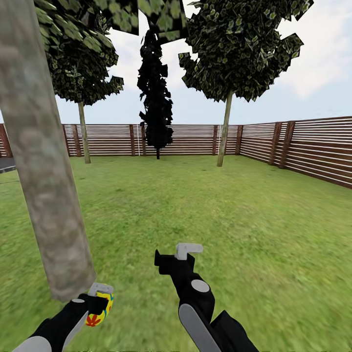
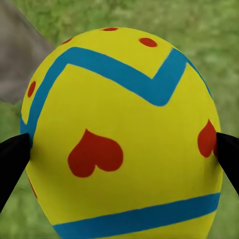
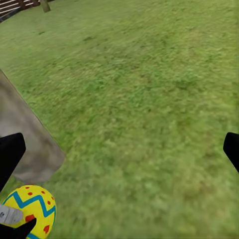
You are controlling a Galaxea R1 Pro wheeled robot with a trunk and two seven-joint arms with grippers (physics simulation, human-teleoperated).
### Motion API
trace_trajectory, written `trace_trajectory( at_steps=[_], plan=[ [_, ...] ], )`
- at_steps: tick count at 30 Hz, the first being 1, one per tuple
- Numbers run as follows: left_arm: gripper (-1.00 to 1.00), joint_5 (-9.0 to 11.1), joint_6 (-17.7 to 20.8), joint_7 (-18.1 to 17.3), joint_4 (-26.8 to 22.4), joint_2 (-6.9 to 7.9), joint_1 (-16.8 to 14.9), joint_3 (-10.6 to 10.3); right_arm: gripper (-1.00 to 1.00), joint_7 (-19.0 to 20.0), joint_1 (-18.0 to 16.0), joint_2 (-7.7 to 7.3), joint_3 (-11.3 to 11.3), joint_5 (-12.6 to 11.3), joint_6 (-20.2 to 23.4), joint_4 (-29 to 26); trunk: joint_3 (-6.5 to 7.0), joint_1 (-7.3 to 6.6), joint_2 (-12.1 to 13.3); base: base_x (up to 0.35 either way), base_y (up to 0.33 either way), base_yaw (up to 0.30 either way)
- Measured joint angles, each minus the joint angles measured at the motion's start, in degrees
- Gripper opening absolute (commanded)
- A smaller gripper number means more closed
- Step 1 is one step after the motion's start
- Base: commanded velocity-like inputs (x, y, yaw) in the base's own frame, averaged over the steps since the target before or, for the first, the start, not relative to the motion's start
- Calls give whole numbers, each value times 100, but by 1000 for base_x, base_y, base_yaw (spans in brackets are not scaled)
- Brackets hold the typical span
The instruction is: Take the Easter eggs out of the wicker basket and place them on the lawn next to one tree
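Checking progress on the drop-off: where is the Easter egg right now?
In the head view, the Easter egg sits low on the left, held in the left gripper just beside the base of the thick tree, above the lawn.

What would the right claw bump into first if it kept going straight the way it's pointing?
Most likely just the green grassy lawn. The open right claw looks down along bare grass; the thick grey-brown tree trunk sits off to one side, though depth is hard to judge.

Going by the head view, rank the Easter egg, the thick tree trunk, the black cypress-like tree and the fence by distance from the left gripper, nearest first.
1. Easter egg, clamped in the left gripper.
2. Thick tree trunk, its base just beyond the gripper.
3. Black cypress-like tree, far across the lawn.
4. Fence, just behind that tree.
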Motion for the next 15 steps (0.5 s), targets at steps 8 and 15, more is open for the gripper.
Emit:
trace_trajectory(
  at_steps=[8, 15],
  plan=[
    [-100, 13, -21, -1, 8, 5, 0, 0, 100, 5, 0, 3, 3, 0, -1, 3, -54, 67, -122, 0, 0, 0],
    [-100, 12, -77, -1, 0, 2, 8, -13, 100, 1, 0, 9, 99, -1, 0, 3, -54, 64, -122, 76, -17, 0]
  ],
)
